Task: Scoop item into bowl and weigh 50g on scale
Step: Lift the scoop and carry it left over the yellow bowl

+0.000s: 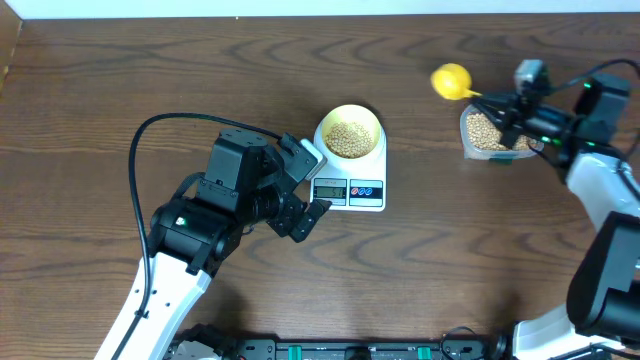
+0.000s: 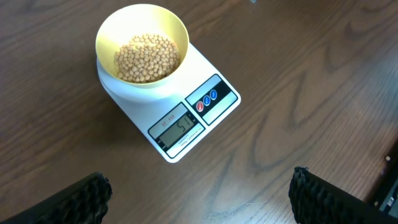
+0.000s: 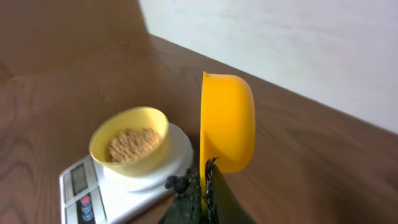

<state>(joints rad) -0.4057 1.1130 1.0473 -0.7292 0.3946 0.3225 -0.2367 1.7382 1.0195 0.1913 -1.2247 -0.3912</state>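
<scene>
Tabletop [image 1: 120, 80]: dark brown wood – it carries everything here.
Left gripper [image 1: 312, 188]: it hangs above the middle of the tabletop, just beside the left side of the scale. Its two black fingers [image 2: 93, 194] stand wide apart, and nothing is between them.
Scale [image 1: 378, 175]: white, near the centre of the tabletop, a little toward the far edge. Its display [image 2: 180, 129] and its buttons [image 2: 206, 99] face the near edge. The display shows dark digits that look like 51, but they are not sharp.
Bowl [image 2: 109, 37]: pale yellow, upright on the platform of the scale, on the half away from the display.
Beans [image 2: 148, 57]: a heap of small tan beans covers the bottom of the bowl, well under the rim.
Scoop [image 1: 452, 81]: bright yellow, in the air over the far-right part of the tabletop, between the scale and the tub. In the right wrist view its cup is turned on its side.
Tub [image 1: 464, 140]: clear plastic, toward the right edge – more beans lie inside it.
Right gripper [image 1: 505, 105]: above the tub, its fingers pressed together on the handle of the scoop.
</scene>
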